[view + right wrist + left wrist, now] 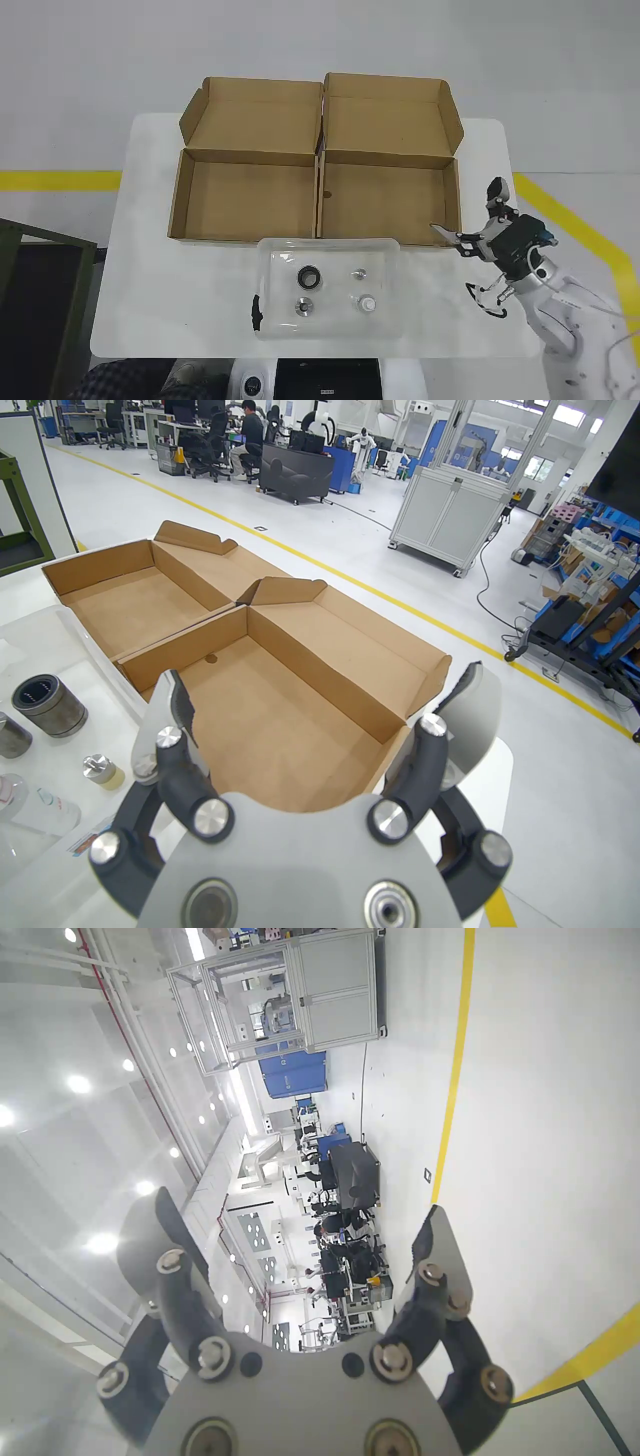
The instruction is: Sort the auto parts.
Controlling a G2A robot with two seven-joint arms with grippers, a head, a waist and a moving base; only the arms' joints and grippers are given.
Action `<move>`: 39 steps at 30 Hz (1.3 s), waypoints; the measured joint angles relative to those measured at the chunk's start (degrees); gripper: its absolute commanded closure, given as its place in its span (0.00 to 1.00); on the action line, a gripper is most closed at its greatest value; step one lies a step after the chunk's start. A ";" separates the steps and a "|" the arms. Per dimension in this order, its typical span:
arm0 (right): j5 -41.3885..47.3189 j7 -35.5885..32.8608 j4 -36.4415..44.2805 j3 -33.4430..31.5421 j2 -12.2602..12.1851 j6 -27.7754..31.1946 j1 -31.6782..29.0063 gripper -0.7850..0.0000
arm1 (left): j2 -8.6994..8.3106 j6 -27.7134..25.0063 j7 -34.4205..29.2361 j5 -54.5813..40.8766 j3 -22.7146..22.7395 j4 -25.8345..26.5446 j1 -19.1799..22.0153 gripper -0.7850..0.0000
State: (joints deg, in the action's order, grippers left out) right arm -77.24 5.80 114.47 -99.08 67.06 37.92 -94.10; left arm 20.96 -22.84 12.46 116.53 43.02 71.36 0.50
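Both grippers are spread and bare, the right gripper (320,680) by a near corner of the boxes (385,200), the left gripper (300,1208) aimed off into the room. My worry is a wide jaw nudging a neighbour, or a round piece squirting from the pinch, they sit so close. I count four parts (303,306) in one clear tray (330,241), a bored sleeve (50,705), a plain cylinder (12,735), a small stud (103,771) and a pale capped piece (367,302), and two open boxes side by side behind it.
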 measured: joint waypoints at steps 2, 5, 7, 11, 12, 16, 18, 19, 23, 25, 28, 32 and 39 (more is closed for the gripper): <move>0.18 -0.73 0.21 0.54 -0.17 1.86 0.53 0.00 | 0.00 0.00 0.00 0.00 0.00 0.00 0.00 0.00; 0.14 -1.49 0.41 0.96 -0.56 6.29 1.47 0.00 | 0.00 0.00 0.00 0.00 0.00 0.00 0.00 0.00; 0.50 -1.74 0.56 1.25 -0.84 9.69 1.82 0.00 | 0.00 0.00 0.00 0.00 0.00 0.00 0.00 0.00; -0.15 -3.51 1.55 2.39 -1.42 16.28 2.08 0.00 | 0.00 0.00 0.00 0.00 0.00 0.00 0.00 0.00; -0.48 -4.34 1.94 3.00 -1.57 17.95 2.11 0.00 | 0.00 0.00 0.00 0.00 0.00 0.00 0.00 0.00; -1.87 -7.14 3.44 6.55 -2.21 20.19 1.90 0.00 | 0.00 0.00 0.00 0.00 0.00 0.00 0.00 0.00; -2.27 -8.12 3.82 8.56 -2.74 20.10 1.81 0.00 | 0.00 0.00 0.00 0.00 0.00 0.00 0.00 0.00; -2.23 -8.30 3.91 9.30 -2.99 20.08 1.81 0.00 | 0.00 0.00 0.00 0.00 0.00 0.00 0.00 0.00; -2.49 -9.12 4.74 12.07 -4.34 20.07 1.74 0.00 | 0.00 0.00 0.00 0.00 0.00 0.00 0.00 0.00; -2.84 -9.59 5.63 13.50 -5.25 20.07 1.48 0.00 | 0.00 0.00 0.00 0.00 0.00 0.00 0.00 0.00; -3.59 -10.62 6.71 15.41 -6.75 20.08 1.05 0.00 | 0.00 0.00 0.00 0.00 0.00 0.00 0.00 0.00; -5.21 -12.91 7.08 17.81 -8.97 20.08 1.01 0.00 | 0.00 0.00 0.00 0.00 0.00 0.00 0.00 0.00; -4.83 -15.02 5.78 19.51 -11.58 20.08 2.02 0.00 | 0.00 0.00 0.00 0.00 0.00 0.00 0.00 0.00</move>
State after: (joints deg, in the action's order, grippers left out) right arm -82.08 -9.22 120.25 -79.58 55.48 58.00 -92.08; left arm 20.96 -22.84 12.46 116.53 43.02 71.36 0.50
